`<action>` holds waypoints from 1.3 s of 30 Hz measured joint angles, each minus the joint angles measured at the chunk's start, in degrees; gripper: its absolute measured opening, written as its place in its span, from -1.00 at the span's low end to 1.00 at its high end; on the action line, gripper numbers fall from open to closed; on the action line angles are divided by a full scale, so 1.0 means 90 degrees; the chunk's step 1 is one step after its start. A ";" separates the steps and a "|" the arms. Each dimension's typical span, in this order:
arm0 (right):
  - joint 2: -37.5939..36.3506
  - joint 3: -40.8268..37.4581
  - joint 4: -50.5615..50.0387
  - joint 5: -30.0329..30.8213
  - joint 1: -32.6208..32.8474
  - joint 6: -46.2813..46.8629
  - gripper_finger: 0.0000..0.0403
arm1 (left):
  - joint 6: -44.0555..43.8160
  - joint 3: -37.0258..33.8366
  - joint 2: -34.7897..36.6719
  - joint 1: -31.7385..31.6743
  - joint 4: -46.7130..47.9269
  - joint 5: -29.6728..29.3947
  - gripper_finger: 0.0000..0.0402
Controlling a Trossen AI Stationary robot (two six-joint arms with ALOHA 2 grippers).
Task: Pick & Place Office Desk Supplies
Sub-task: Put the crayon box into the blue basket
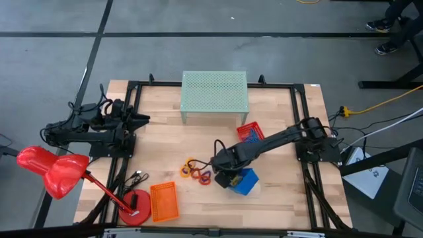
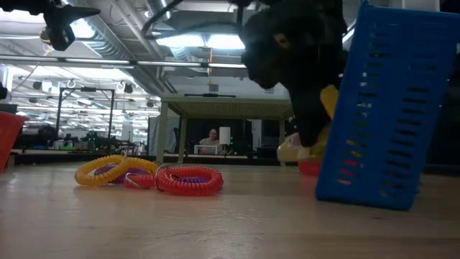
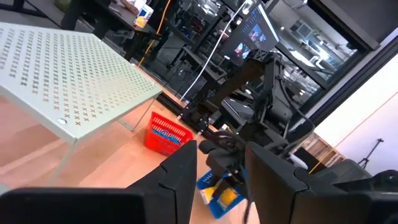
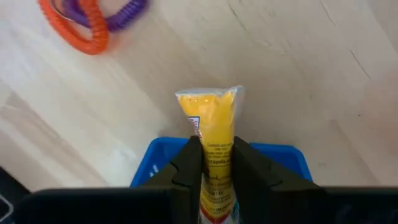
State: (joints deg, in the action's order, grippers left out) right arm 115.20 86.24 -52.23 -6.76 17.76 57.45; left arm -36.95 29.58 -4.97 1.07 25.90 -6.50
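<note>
My right gripper (image 4: 214,155) hangs over the middle of the table, shut on a yellow packet (image 4: 208,118) with printing on it. Below it stands a blue basket (image 1: 246,182), which looks tilted in the low view (image 2: 388,108). The packet's free end reaches past the basket's rim (image 4: 149,155), over bare wood. Several coil rings (image 1: 196,172), orange, red, purple and yellow, lie flat on the table just left of the basket. My left gripper (image 3: 221,168) waits open at the table's left edge (image 1: 142,119), pointing level. My right gripper pinches the yellow packet between its two fingers (image 4: 189,165), on its two side edges, back from the free end (image 4: 214,146). The fingers come from above, pointing steeply down, and lie along the packet. The packet hangs below them (image 2: 327,104), beside the blue basket's left wall.
A pale green perforated stand (image 1: 215,92) stands at the far edge, with a small red basket (image 1: 250,133) before it. An orange basket (image 1: 164,201) and a red desk lamp (image 1: 59,172) occupy the near left. A black frame (image 1: 301,119) edges the table.
</note>
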 joint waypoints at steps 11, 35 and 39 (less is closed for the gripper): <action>-0.0704 0.0012 -0.0411 0.0401 0.0257 0.0427 -0.69 | 0.0081 0.0000 0.0002 -0.0001 -0.0045 -0.0194 -0.34; -0.1281 0.0024 -0.1154 0.0756 0.1062 0.1745 -0.77 | -0.0013 0.0000 0.0002 0.0000 -0.0045 -0.0343 -0.34; -0.1287 0.0024 -0.1186 0.0630 0.1585 0.2464 -0.77 | -0.0039 0.0000 0.0002 0.0001 -0.0045 -0.0436 -0.34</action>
State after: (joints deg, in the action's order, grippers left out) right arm 103.62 86.46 -62.90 -1.09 32.02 79.62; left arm -37.30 29.58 -4.95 1.08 25.50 -10.43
